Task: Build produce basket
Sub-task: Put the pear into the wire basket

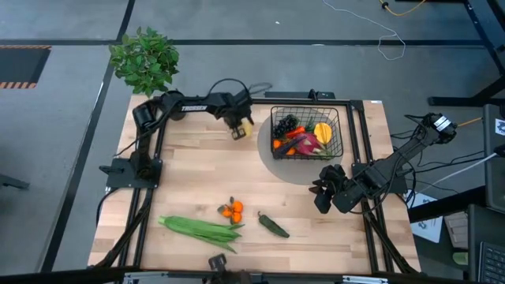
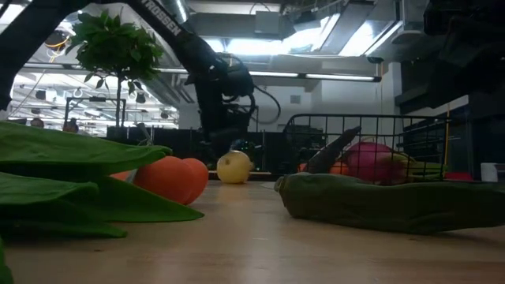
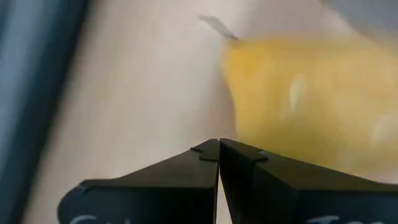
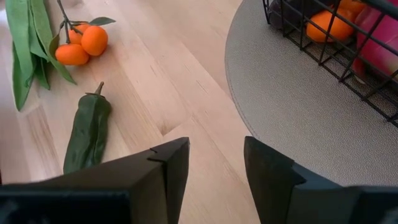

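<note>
step: pear (image 1: 244, 128) pickup, sits on table just left of basket (image 1: 308, 134) | L gripper (image 1: 237, 125) over it, fingers together, no grasp | R gripper (image 4: 214, 168) waits near mat, fingers apart | next: open, straddle pear, clamp

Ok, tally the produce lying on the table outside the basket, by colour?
Green: 2 (green beans, green pepper)
Orange: 1 (orange cluster)
Yellow: 1 (pear)
Total: 4
</note>
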